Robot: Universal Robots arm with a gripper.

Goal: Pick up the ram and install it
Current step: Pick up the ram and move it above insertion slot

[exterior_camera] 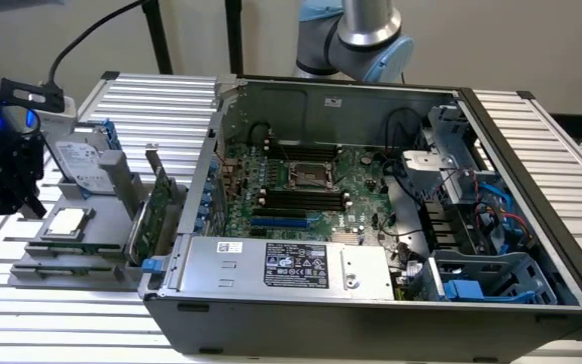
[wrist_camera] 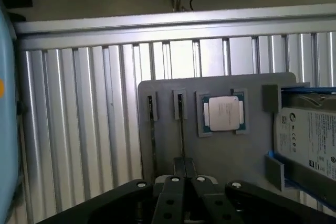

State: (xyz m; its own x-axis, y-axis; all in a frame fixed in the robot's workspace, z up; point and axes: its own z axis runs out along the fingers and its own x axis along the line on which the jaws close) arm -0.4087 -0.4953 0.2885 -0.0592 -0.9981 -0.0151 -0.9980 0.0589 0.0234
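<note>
Gripper [wrist_camera: 184,169] at the grey tray [wrist_camera: 168,85], beside the open computer case [exterior_camera: 372,322].
Print on the power supply [exterior_camera: 281,265] and hard drive [wrist_camera: 310,140] labels is too small to read. The tray holds the ram [wrist_camera: 180,124], edge-up in its slot, a second stick [wrist_camera: 151,129], a processor [wrist_camera: 223,114] and the drive. The gripper's fingertips are drawn together, in line with the ram's end.

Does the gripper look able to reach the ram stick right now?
Probably yes: the ram stands edge-up in the gray holder, directly ahead of the gripper, with nothing covering it.

Soft, even light — pale glare on the ribbed table [wrist_camera: 79,129].
</note>
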